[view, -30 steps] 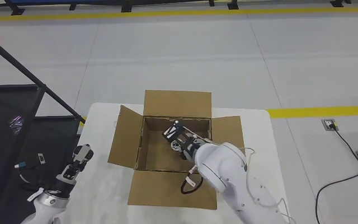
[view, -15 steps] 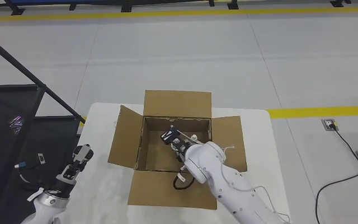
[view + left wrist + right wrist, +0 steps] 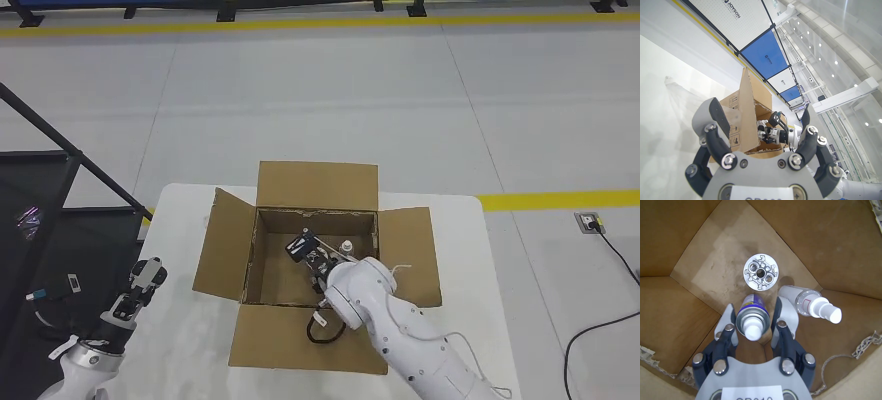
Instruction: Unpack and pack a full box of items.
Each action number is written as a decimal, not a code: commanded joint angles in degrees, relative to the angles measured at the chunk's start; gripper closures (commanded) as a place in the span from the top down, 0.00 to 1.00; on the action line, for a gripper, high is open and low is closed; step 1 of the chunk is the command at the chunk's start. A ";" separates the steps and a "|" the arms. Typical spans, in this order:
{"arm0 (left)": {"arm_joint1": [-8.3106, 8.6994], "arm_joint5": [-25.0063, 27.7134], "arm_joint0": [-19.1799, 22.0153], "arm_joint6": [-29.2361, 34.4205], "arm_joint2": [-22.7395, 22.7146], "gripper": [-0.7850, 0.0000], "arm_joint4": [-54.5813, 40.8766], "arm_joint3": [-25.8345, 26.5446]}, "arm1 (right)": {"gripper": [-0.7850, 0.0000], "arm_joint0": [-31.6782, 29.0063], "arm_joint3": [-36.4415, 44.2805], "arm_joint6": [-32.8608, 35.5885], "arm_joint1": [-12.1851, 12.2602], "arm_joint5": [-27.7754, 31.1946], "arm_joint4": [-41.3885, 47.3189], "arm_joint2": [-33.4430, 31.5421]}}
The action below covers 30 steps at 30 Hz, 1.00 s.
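Box: I see the cardboard box point(image 3: 317, 185) standing on the white table point(image 3: 185, 330) with all four flaps folded outward.
Right arm: I have it bent over the near edge of the box and reaching down inside, towards the middle of the floor.
Right claw: The right gripper point(image 3: 754, 303) is spread apart and lowered around the spray can point(image 3: 752, 313), with one finger on each side of the can's body. I see a thin gap on at least one side, so I read it as not clamped on anything.
Spray can: It has a purple body, a metal shoulder and a white nozzle. It stands upright on the box floor between my fingers.
Clear bottle: The clear bottle point(image 3: 806, 303) with a white pump top stands upright just outside one finger, close to it. I cannot tell whether they touch.
Metal disc: A round metal disc point(image 3: 761, 275) with a hole in its centre and cut-outs around it lies flat on the box floor, just beyond the can and the bottle.
Left claw: The left gripper point(image 3: 761, 111) is held off the table's left edge, well apart from the box. Its fingers are spread wide with nothing between them.
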<state>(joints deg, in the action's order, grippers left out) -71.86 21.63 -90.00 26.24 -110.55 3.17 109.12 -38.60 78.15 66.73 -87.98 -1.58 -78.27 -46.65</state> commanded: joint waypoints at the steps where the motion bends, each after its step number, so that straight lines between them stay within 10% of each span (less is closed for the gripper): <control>1: 0.00 0.00 0.00 0.00 0.00 1.00 0.00 0.00 | 0.93 -0.47 0.84 -0.04 0.05 0.24 -0.33 -0.32; 18: 0.51 1.06 -0.90 4.30 4.34 1.00 4.46 2.65 | 1.00 -18.72 38.96 -7.77 3.31 5.51 6.51 -16.32; 30: 0.78 0.69 0.44 5.24 12.20 1.00 9.86 5.33 | 1.00 -23.55 42.21 -10.78 3.97 0.60 6.39 -23.49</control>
<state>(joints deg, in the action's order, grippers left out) -71.08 22.42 -89.78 31.56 -99.10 12.47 114.42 -61.26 120.01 57.29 -84.09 -0.08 -72.59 -68.54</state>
